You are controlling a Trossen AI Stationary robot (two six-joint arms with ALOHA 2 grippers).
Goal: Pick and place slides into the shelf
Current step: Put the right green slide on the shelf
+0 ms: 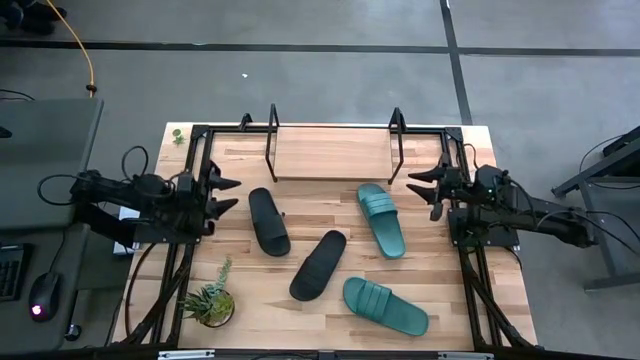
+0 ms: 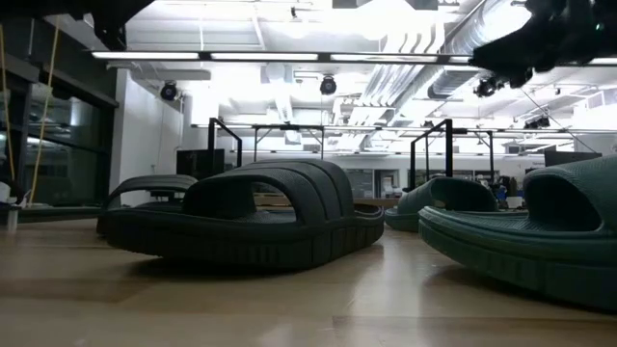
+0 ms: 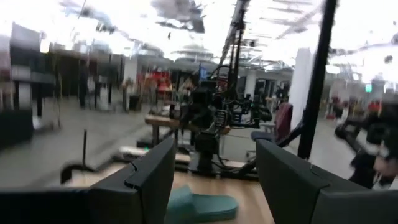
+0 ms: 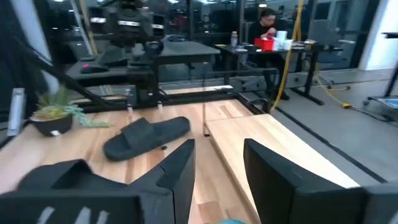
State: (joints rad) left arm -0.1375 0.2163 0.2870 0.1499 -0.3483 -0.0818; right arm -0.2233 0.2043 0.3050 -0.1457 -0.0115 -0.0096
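Evenly lit from above in the high view, with soft, short shadows beside the slides [image 1: 319, 264]. Strongly backlit in the low view: blown-out ceiling lights [image 2: 289, 56], dark silhouettes, faint sheen on the tabletop [image 2: 289, 299]. Heavily smeared with blur in the left wrist view; milder softness toward the right wrist view's edges.

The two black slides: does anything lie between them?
No. In the high view only bare tabletop separates the upper black slide from the lower black slide.
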